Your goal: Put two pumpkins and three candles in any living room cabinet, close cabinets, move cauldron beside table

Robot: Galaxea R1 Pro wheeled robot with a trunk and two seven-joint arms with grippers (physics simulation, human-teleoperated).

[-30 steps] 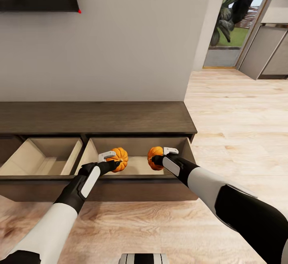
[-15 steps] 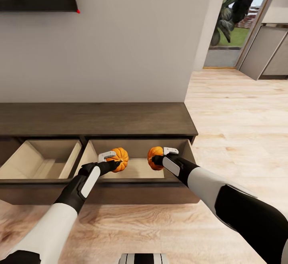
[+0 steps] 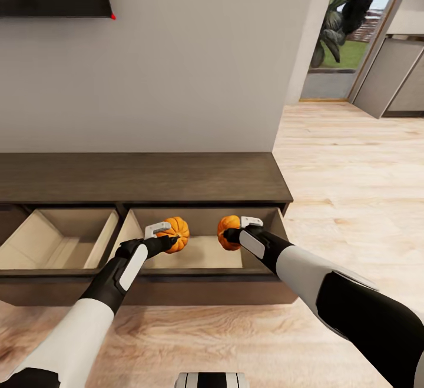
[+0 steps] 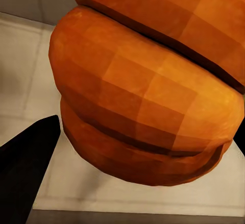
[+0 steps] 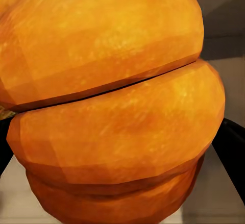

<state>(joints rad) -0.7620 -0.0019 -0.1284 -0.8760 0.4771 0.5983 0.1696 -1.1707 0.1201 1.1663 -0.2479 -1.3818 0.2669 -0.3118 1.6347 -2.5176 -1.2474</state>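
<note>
Both claws are clamped on a pumpkin each: left gripper (image 3: 168,239) holds one pumpkin (image 3: 176,234), right gripper (image 3: 231,234) the other pumpkin (image 3: 228,231), hovering over the right open drawer (image 3: 200,254) of the TV cabinet (image 3: 141,177), probably lined up to drop in.

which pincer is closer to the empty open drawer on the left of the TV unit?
Left. The left pincer holds a pumpkin over the neighbouring open drawer, just past the divider from the empty drawer. The right pincer, gripping the other pumpkin, is farther along.
</note>
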